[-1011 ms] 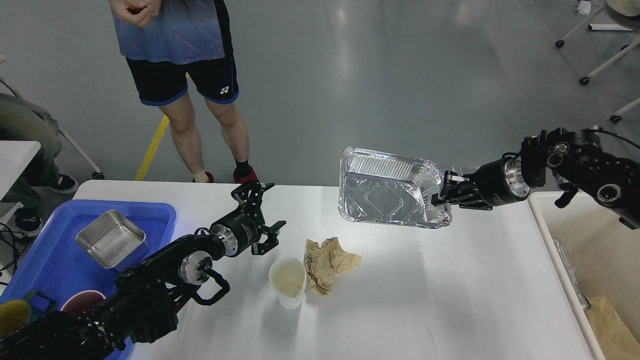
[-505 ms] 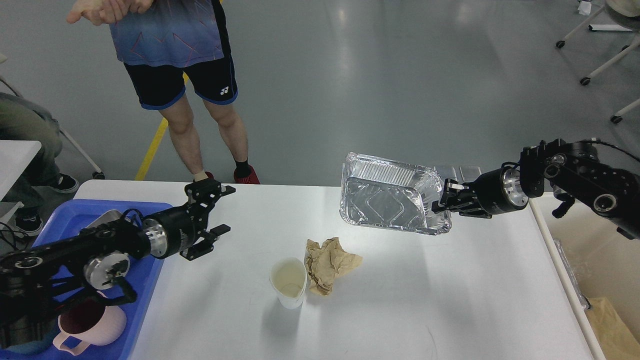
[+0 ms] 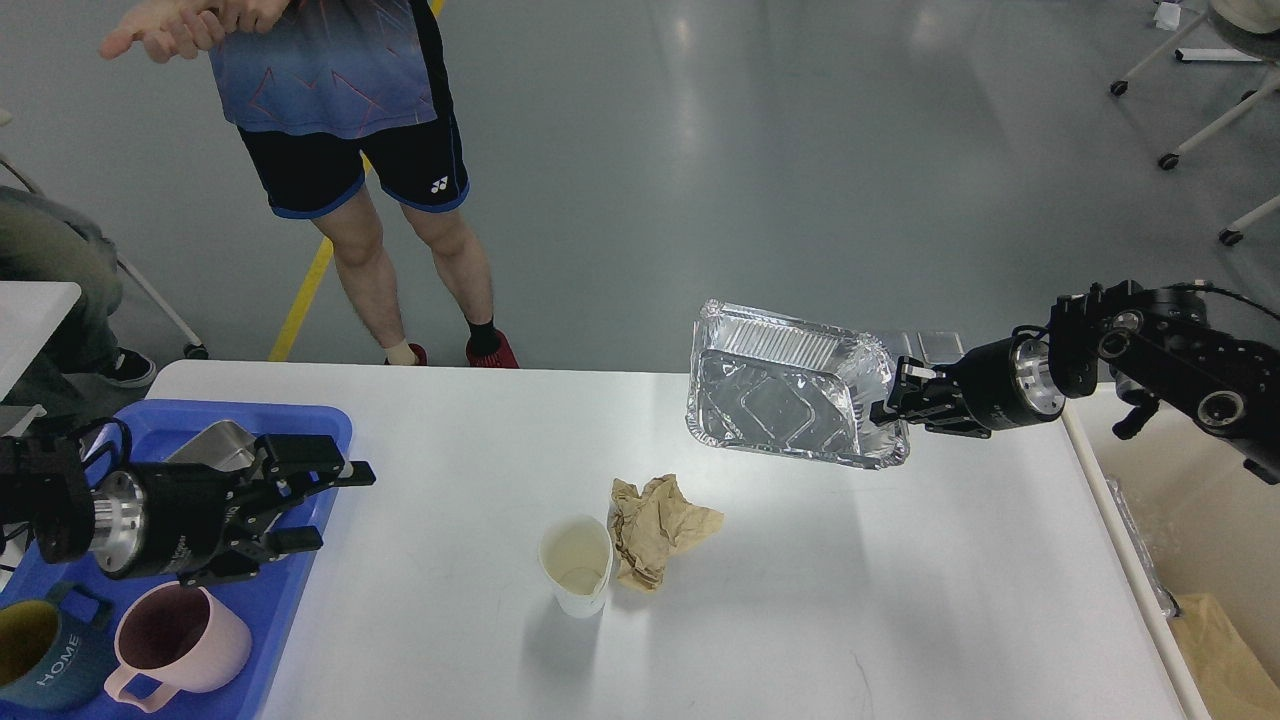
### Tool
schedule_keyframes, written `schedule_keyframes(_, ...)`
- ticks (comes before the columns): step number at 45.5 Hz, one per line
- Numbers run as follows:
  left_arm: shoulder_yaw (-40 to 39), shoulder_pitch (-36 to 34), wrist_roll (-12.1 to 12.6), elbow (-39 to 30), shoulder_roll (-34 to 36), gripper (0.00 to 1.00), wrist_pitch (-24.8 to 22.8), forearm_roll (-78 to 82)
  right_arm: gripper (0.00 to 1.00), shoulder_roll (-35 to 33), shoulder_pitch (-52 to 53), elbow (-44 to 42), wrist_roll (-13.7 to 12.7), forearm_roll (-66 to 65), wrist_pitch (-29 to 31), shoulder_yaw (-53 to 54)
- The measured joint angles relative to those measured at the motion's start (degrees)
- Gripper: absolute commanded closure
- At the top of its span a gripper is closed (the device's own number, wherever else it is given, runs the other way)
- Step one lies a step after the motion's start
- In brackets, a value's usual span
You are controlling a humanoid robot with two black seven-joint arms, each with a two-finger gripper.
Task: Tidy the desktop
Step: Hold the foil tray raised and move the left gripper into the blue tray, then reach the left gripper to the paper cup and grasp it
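The right gripper (image 3: 893, 402) pinches a crinkled foil tray (image 3: 790, 397) (rim tilted up) above the smooth white desktop (image 3: 800, 600). The left gripper (image 3: 325, 505) gapes empty, a crumpled brown paper (image 3: 655, 525) and paper cup (image 3: 577, 565) to its right.

L gripper (image 3: 325, 505) spread (high), R gripper (image 3: 893, 396) clamped, raised

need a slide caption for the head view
Right tool lifts foil tray above desktop; left tool open.

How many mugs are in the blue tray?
2: a pink mug and, left of it, a dark teal mug at the blue tray's near end. The left arm may hide others.
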Motion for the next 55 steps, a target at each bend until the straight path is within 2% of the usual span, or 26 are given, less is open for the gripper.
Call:
schedule_keyframes(8,0.12,-3.43,0.41,-1.16,6.89,0.15,-5.72,0.92,1.0,-0.14,-0.3,0.07,0.05,0.03,-0.02,0.87)
schedule_keyframes(17,-0.12,-4.54,0.95,-1.54,7.82,0.19,-6.47,1.89,1.0,-0.02,-0.35,0.1,0.05,0.02,-0.07,0.98)
schedule_keyframes(28,0.71,-3.66,1.48,-0.35,-6.11,0.19,-0.33,2.78,1.0,0.05,-0.35,0.25,0.05,-0.01,-0.15,0.98)
schedule_keyframes(39,3.15,-3.94,3.01,6.46,-18.91,0.19,0.95,2.81,1.0,-0.07,-0.5,0.22,0.1,-0.01,-0.19,1.45)
schedule_keyframes(55,4.87,-3.37,3.23,14.58,-27.66,0.18,1.07,2.81,1.0,-0.49,-1.04,0.23,0.13,-0.01,-0.19,1.67)
